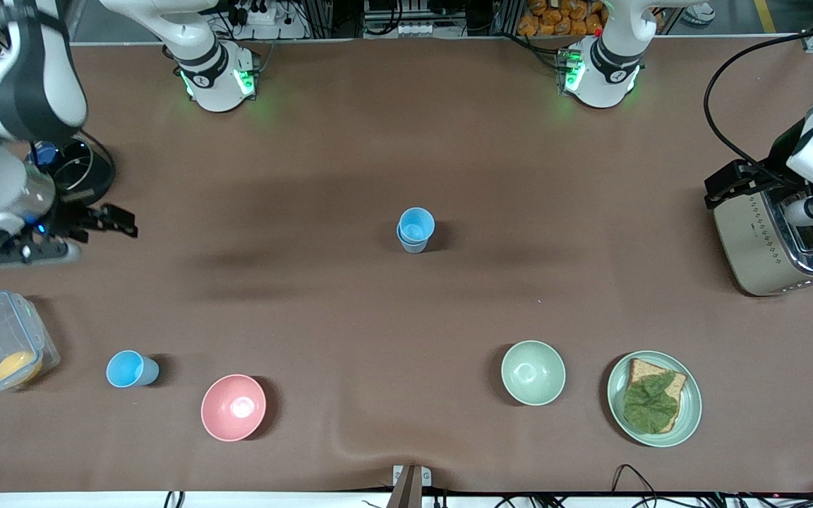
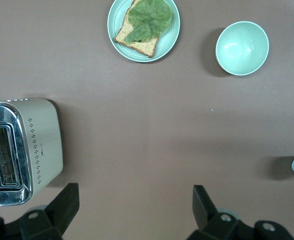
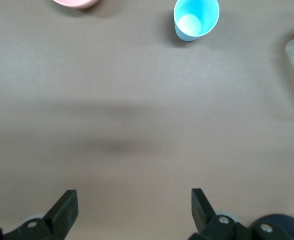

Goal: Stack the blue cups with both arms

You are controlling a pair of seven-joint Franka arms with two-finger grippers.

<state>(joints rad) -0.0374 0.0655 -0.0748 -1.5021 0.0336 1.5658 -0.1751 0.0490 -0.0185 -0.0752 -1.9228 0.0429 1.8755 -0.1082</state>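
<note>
Right gripper (image 3: pixel 131 212): fingers spread wide, holding nothing, raised over bare counter (image 1: pixel 350 141) at the right arm's end. Left gripper (image 2: pixel 134 210): likewise wide open and empty, raised beside the toaster (image 1: pixel 766 240) at the left arm's end. Stacked blue cups (image 1: pixel 415 229): two light-blue tumblers nested upright at mid-counter, the upper one's sky-blue interior showing. Single blue cup (image 1: pixel 130 369): upright, apart from the stack, nearer the front camera, between the clear plastic container (image 1: pixel 1 342) and the pink bowl (image 1: pixel 233 407). Its interior is bright sky-blue.
</note>
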